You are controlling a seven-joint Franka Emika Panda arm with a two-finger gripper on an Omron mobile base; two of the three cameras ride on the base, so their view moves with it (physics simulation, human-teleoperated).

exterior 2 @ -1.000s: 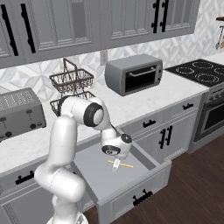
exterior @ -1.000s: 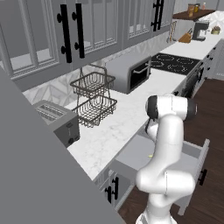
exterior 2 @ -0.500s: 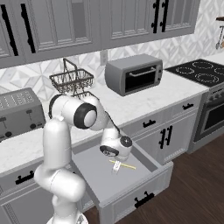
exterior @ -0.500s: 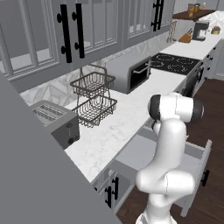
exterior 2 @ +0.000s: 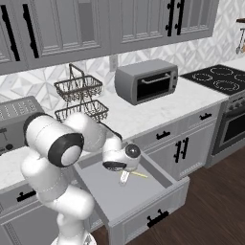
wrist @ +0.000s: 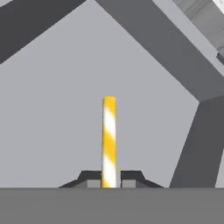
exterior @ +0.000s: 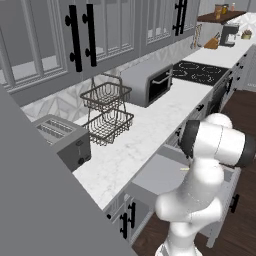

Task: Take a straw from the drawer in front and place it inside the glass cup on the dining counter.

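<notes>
Nearest the camera on the hand, the claw [wrist: 109, 181] is pressed together on the straw [wrist: 109, 140], its two dark fingertips [wrist: 90, 178] pinching the lower end from either side. The yellow-and-white striped stick runs straight away from the claw, but its long axis lies across the direction the hand is pointing and most of its length sticks out sideways from between the tips.

Beyond it lies the flat grey floor of the drawer [exterior 2: 143, 191], which stands pulled out from the cabinets with its black bar handle facing the room. In the right base view the claw [exterior 2: 123, 178] sits low inside the box and the straw [exterior 2: 139, 174] shows as a thin yellow line close to the floor; whether its far end touches the floor is hard to judge. From the left base view only a short yellow sliver of the straw [exterior: 185, 169] peeks out beside the white arm.

Behind the drawer, the marble worktop [exterior 2: 158, 107] carries a toaster [exterior 2: 16, 122], stacked wire baskets [exterior 2: 79, 98] and a toaster oven [exterior 2: 146, 81].

The next move, I judge, is to lift the straw clear of the drawer walls.
</notes>
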